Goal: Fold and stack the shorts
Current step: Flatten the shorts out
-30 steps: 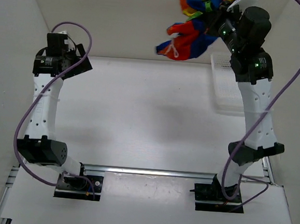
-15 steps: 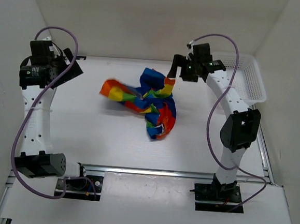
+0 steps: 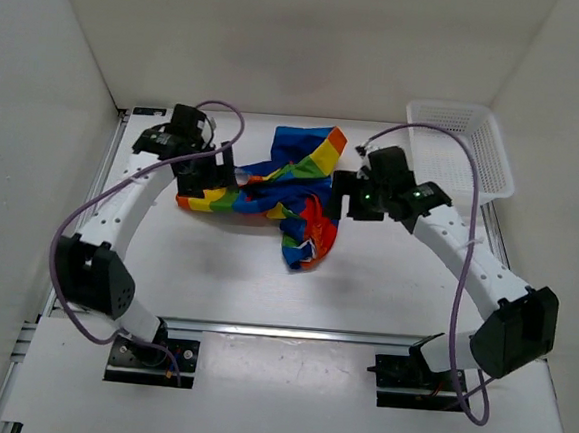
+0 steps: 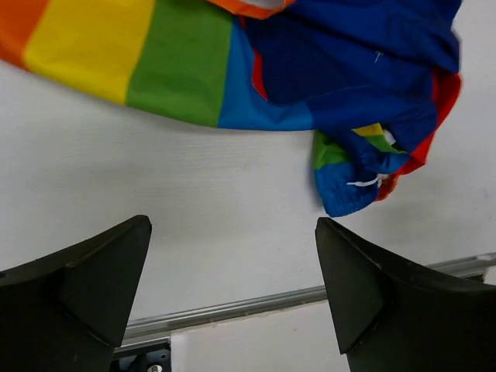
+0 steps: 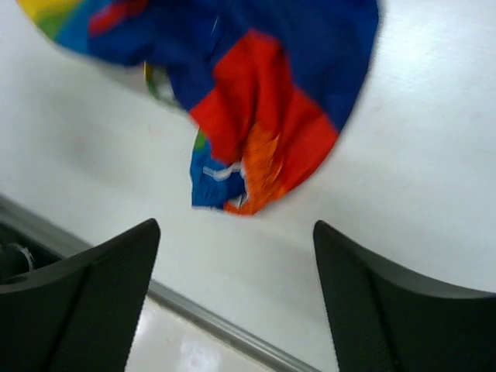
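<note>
The shorts [image 3: 272, 187] lie in a crumpled heap mid-table, with rainbow stripes and red, blue and orange blocks. My left gripper [image 3: 212, 175] hovers at their left edge, open and empty. In the left wrist view the gripper [image 4: 232, 223] has bare table between its fingers, and the shorts [image 4: 333, 85] lie ahead of it. My right gripper [image 3: 340, 196] is at the heap's right edge, open. In the right wrist view the gripper [image 5: 236, 225] frames white table, just short of the red and blue cloth of the shorts [image 5: 263, 116]. Neither gripper holds the cloth.
A white mesh basket [image 3: 475, 151] stands at the back right corner of the table. A metal rail [image 3: 290, 332] runs along the near edge by the arm bases. White walls close in the left, back and right sides.
The right gripper held the shorts high at the back right, then opened, and they now lie mid-table. Both arms have since swung in and down to either side of the heap.
</note>
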You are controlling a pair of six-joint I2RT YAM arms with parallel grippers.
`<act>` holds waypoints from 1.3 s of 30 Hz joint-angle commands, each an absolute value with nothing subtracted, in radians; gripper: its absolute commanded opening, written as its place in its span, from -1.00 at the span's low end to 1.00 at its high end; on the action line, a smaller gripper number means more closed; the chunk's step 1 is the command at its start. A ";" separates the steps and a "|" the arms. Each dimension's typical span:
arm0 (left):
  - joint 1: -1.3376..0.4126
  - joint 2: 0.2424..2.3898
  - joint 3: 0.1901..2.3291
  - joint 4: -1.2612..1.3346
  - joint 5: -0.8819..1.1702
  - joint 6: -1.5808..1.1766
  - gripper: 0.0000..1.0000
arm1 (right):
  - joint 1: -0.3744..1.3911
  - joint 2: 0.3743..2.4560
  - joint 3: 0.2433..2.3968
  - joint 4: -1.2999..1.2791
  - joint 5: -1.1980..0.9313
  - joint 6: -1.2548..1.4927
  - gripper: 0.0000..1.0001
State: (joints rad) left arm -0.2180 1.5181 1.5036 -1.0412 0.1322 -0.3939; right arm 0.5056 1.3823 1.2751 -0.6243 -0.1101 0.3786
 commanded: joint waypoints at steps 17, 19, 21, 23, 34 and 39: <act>-0.270 1.951 1.560 -0.891 0.064 -0.499 0.30 | 0.678 1.844 1.293 -0.523 -0.014 0.468 0.22; -0.270 1.973 1.615 -0.891 0.064 -0.489 -0.56 | 0.678 1.871 1.331 -0.561 0.029 0.457 -0.24; -0.261 1.988 1.656 -0.922 0.064 -0.489 -0.80 | 0.657 1.891 1.406 -0.606 0.119 0.430 -0.86; -0.250 2.011 1.736 -0.945 0.035 -0.489 -0.80 | 0.605 1.873 1.443 -0.629 0.120 0.393 -1.00; -0.126 1.850 2.169 -1.083 0.049 -0.509 -0.80 | 0.457 1.617 1.945 -0.790 0.162 0.232 -1.00; -0.104 1.608 1.825 -1.046 0.049 -0.500 -0.80 | 0.390 1.454 1.810 -0.790 0.153 0.253 -1.00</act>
State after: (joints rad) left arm -0.0944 1.7535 1.9835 -1.0080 0.0448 -0.5053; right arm 0.4267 1.5215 1.8771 -0.7372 0.1284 0.2729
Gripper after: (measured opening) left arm 0.111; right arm 0.025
